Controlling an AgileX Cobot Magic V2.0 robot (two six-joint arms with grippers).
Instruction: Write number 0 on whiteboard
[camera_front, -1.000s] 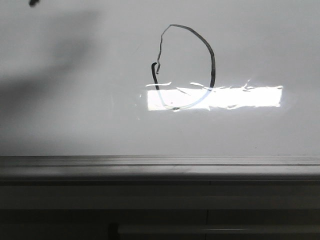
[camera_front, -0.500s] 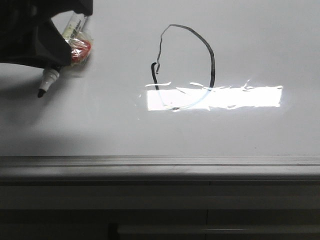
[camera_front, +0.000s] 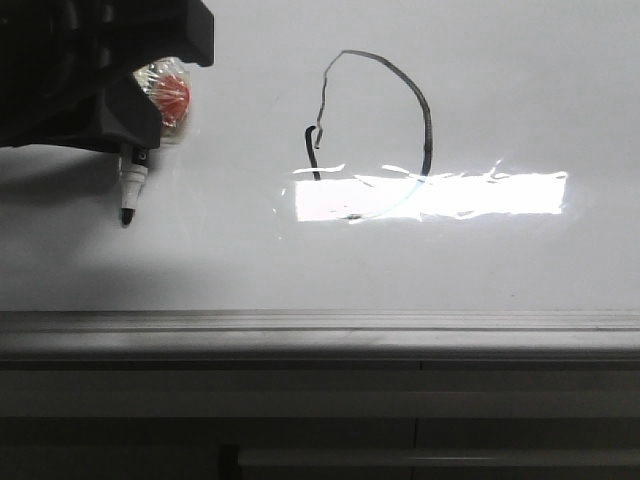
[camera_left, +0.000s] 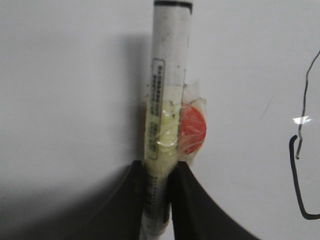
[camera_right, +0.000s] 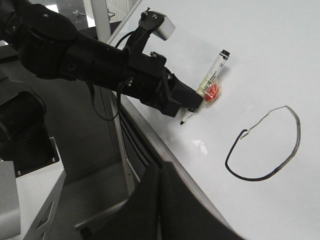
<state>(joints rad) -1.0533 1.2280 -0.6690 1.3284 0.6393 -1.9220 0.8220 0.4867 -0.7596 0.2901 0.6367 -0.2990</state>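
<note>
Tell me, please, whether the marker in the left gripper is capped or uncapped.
Uncapped. The marker shows its bare dark tip below the left gripper, which is shut on its barrel, left of the number 0.

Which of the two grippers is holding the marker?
The left gripper: its fingers clamp the marker over the whiteboard. The right gripper is shut on nothing.

Lab: robot arm (camera_right: 90, 65), whiteboard (camera_right: 280, 60), grey floor.

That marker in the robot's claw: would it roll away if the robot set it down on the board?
Probably not far. The marker has a round, smooth barrel, which would roll, but the red lump taped to its side should stop it. It looks stiff and light; the left gripper holds it in a narrow pinch.
</note>
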